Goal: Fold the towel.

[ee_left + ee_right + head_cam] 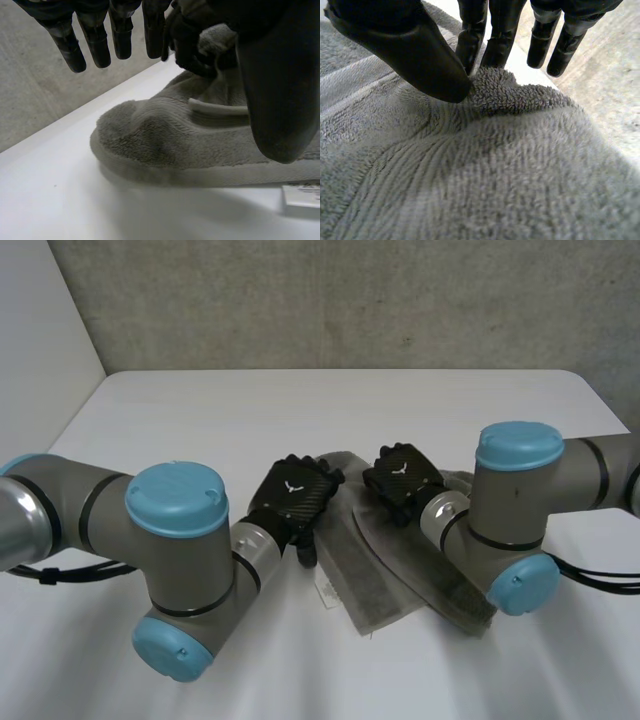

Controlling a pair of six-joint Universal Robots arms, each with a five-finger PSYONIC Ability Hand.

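A grey terry towel [385, 570] lies crumpled on the white table [300, 410] between my two arms. My left hand [292, 498] is moving at the towel's left edge. Its fingers [95, 40] hang straight above the towel's rounded hem [165, 140], its thumb [280, 90] is apart from them, and it holds nothing. My right hand [405, 480] is at the towel's far edge, where its thumb [420, 55] and fingers pinch up a tuft of pile [495, 90]. The right hand [187, 45] also shows just beyond the left hand's fingertips.
A white care label [300, 196] sticks out from the towel's near edge by the left thumb. Bare table stretches behind the hands to a grey wall [350, 300]. Both forearms lie low over the table's near half.
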